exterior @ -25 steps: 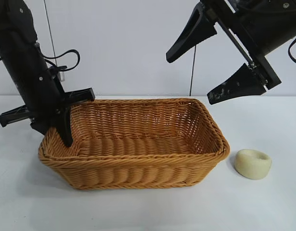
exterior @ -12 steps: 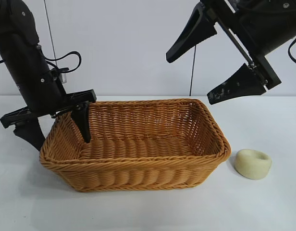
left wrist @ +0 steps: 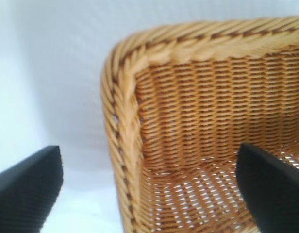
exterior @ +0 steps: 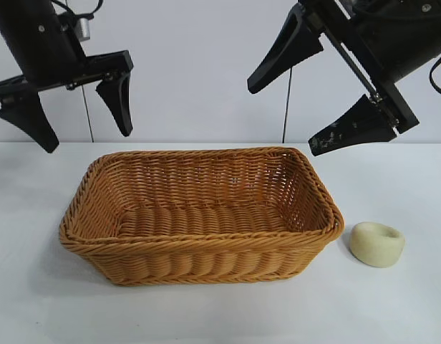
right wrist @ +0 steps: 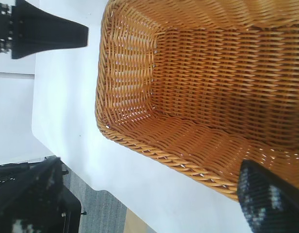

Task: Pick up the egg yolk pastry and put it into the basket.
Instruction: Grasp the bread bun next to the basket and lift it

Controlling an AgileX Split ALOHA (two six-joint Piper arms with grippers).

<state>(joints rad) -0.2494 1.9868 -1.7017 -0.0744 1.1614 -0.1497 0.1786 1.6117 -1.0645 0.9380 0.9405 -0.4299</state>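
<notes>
The basket (exterior: 199, 254) is a large orange-tan wicker one in the middle of the white table, and nothing lies in it. It also shows in the left wrist view (left wrist: 121, 121) and the right wrist view (right wrist: 140, 145). The egg yolk pastry (exterior: 377, 244), a small pale cream puck with a dimpled top, lies on the table right of the basket. My left gripper (exterior: 76, 118) is open and empty, raised above the basket's left end. My right gripper (exterior: 292, 115) is open and empty, high above the basket's right end, up and left of the pastry.
The white table (exterior: 392, 308) runs back to a pale wall. In the right wrist view the left gripper's finger (right wrist: 47, 34) shows beyond the basket, and the table's edge (right wrist: 106, 187) drops to a grey floor.
My left gripper has risen from the basket's left rim, where its fingers straddled the wall, to well above it. The basket shifted slightly. The right arm and the pastry have not moved.
</notes>
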